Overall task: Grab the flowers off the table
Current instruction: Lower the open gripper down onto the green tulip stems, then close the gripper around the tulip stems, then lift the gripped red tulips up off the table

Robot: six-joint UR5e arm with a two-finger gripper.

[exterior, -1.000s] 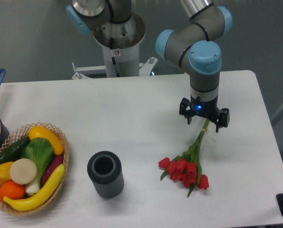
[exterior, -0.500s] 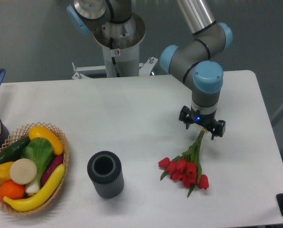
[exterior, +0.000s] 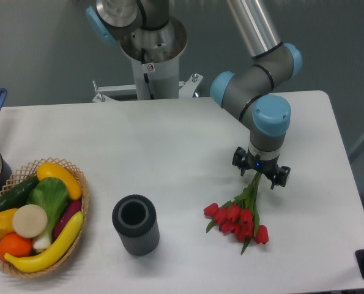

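White table (exterior: 169, 147): tool (exterior: 260, 176) over flowers (exterior: 238, 215) (stem end).

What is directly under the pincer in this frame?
The green stem ends of the flowers lie under the pincer, on the white table. The stem tips are covered by it, so contact and finger spacing cannot be seen.

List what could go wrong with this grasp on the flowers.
The gripper sits over the thin stem ends of the flowers, far from the heavy red buds, so the bunch may droop or slip out when lifted. The stems are loose, so some may be missed and left on the table.
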